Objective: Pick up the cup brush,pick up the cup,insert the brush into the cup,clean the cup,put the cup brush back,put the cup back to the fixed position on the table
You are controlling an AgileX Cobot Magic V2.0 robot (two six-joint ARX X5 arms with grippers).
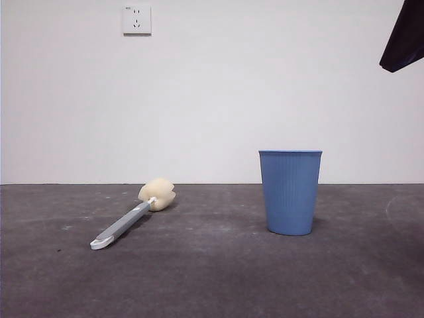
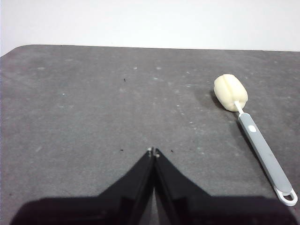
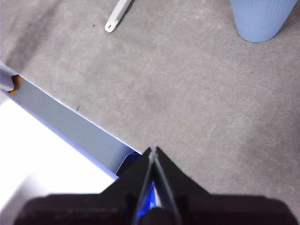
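Observation:
The cup brush [image 1: 131, 215] lies flat on the table [image 1: 212, 278] at the left, its cream sponge head toward the wall and its white-tipped grey handle toward the front. The left wrist view shows the cup brush [image 2: 255, 140] off to one side of my left gripper [image 2: 153, 152], which is shut, empty and well apart from it. The blue ribbed cup [image 1: 290, 191] stands upright right of centre. My right gripper [image 3: 153, 150] is shut with nothing in it, far from the cup [image 3: 260, 18]. A black arm tip [image 1: 404, 40] shows at the top right corner.
A white wall with a socket [image 1: 136, 20] backs the table. In the right wrist view the table's edge [image 3: 70, 122] runs diagonally, with a pale surface beyond it, and the brush handle's tip [image 3: 115, 18] shows far off.

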